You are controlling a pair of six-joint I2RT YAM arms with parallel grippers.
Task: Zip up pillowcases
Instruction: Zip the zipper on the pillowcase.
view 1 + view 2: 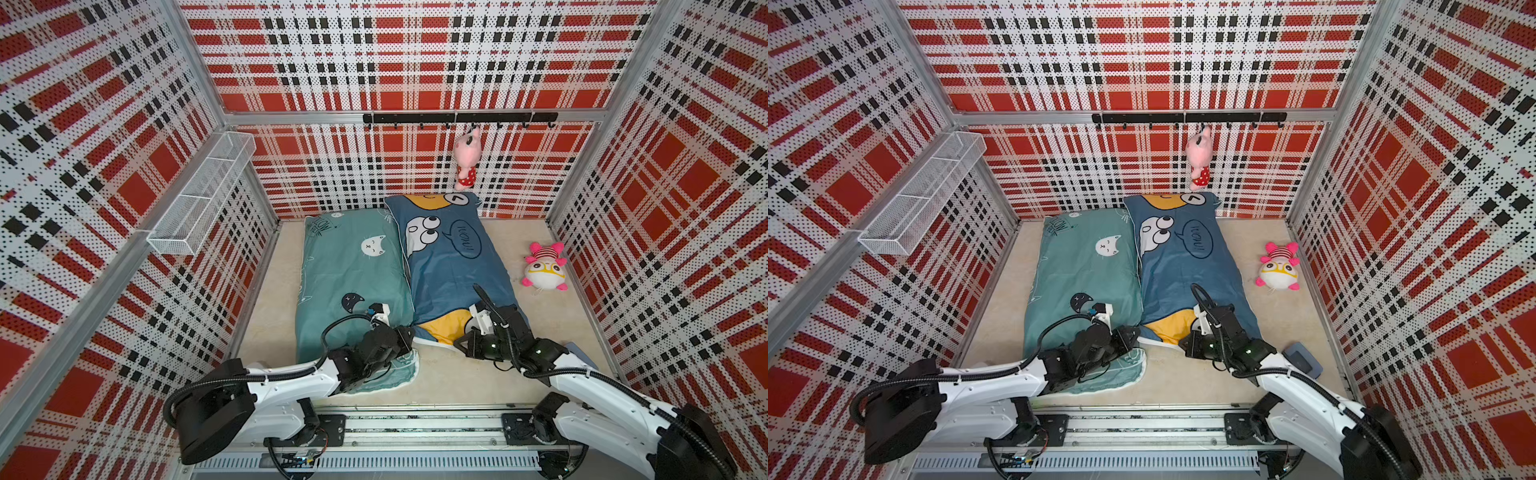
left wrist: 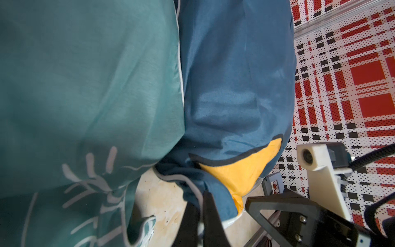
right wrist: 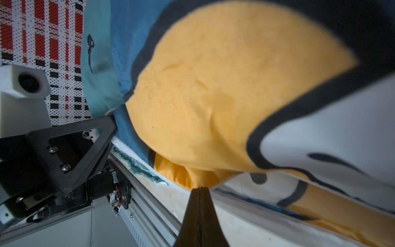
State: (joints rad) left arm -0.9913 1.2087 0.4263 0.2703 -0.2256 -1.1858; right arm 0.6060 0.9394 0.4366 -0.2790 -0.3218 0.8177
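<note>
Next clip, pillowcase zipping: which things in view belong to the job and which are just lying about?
Job: teal pillowcase; blue pillowcase; left tool and right tool, both shut on the blue one's near edge.
Lying about: pink plush hanging from the hook rail; striped plush on the floor; wire basket on the side wall.

A beige tabletop point(image 1: 457, 374) is carrying 2 pillowcases, lying side by side lengthwise and touching along their long edges in both top views. The teal-green pillowcase point(image 1: 353, 270) is lying on the left and the dark blue pillowcase point(image 1: 453, 266) just right of it. A pink-and-white plush toy point(image 1: 544, 268) is lying apart from them, further right. A small grey-blue flat object point(image 1: 1302, 361) is sitting at the near right corner, partly hidden.
</note>
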